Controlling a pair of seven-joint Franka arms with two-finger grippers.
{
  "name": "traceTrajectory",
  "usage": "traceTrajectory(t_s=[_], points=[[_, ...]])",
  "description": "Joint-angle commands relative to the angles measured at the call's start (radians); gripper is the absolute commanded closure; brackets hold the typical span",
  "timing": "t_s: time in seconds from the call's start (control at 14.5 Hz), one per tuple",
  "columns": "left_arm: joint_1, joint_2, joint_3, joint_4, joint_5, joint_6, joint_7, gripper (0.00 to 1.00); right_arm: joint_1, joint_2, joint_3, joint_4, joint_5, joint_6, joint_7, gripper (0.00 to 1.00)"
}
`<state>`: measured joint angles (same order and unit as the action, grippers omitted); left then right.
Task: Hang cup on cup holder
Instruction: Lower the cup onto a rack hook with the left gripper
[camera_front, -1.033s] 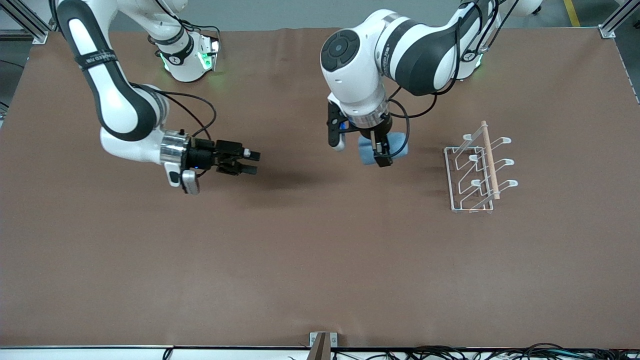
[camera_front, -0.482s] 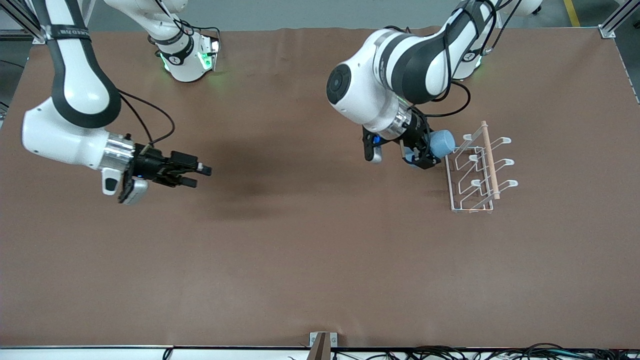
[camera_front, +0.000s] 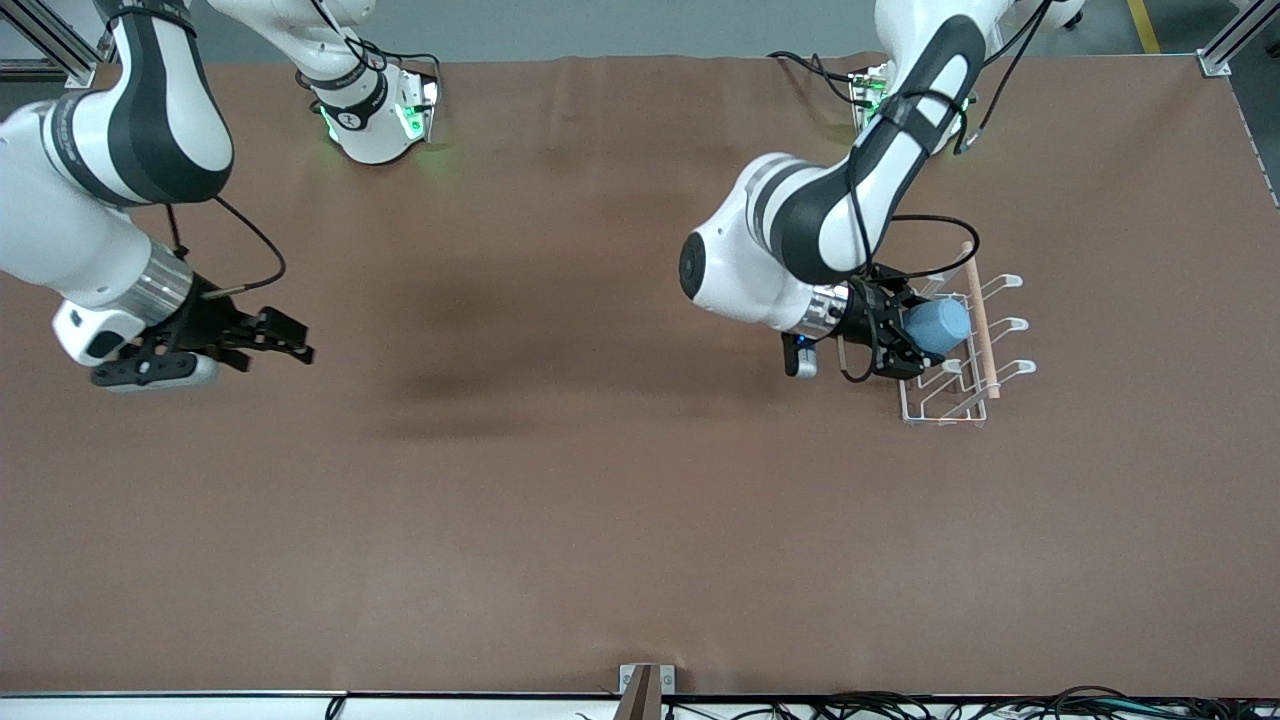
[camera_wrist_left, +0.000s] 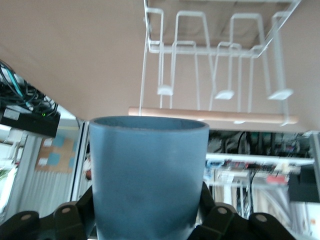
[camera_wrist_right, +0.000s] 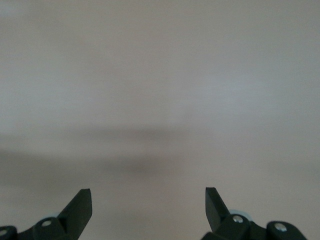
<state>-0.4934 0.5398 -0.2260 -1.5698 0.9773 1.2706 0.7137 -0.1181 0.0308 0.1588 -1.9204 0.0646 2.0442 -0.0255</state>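
Observation:
My left gripper (camera_front: 915, 345) is shut on the light-blue cup (camera_front: 938, 326) and holds it nearly upside down over the white wire cup holder (camera_front: 962, 395), its rim facing down. In the left wrist view the cup (camera_wrist_left: 148, 175) fills the space between the fingers, with the cup holder's prongs (camera_wrist_left: 222, 95) and rod (camera_wrist_left: 215, 115) just past its rim. My right gripper (camera_front: 290, 340) is open and empty, over bare table toward the right arm's end; its wrist view shows only the fingertips (camera_wrist_right: 80, 205) and table.
The brown table (camera_front: 560, 500) stretches wide between the two grippers. A small metal bracket (camera_front: 646, 685) sits at the table edge nearest the front camera, with cables along that edge.
My left gripper carried the cup from the table's middle to over the cup holder, turning it nearly upside down. My right gripper drew back toward the right arm's end of the table.

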Motion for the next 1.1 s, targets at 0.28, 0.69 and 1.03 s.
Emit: traceTrajectory(t_s=[0.28,0.69,1.03], points=[[-0.005,0.061,0.060,-0.068,0.168,-0.017,0.052,0.97,-0.005,-0.011,-0.106,0.357,-0.167,-0.369,0.028,0.00],[-0.007,0.091,0.083,-0.093,0.192,-0.011,0.046,0.97,0.011,-0.097,-0.206,0.371,-0.077,-0.524,0.035,0.00],[-0.007,0.104,0.083,-0.122,0.221,-0.011,0.033,0.97,0.017,-0.092,-0.200,0.373,-0.059,-0.519,0.036,0.00]])
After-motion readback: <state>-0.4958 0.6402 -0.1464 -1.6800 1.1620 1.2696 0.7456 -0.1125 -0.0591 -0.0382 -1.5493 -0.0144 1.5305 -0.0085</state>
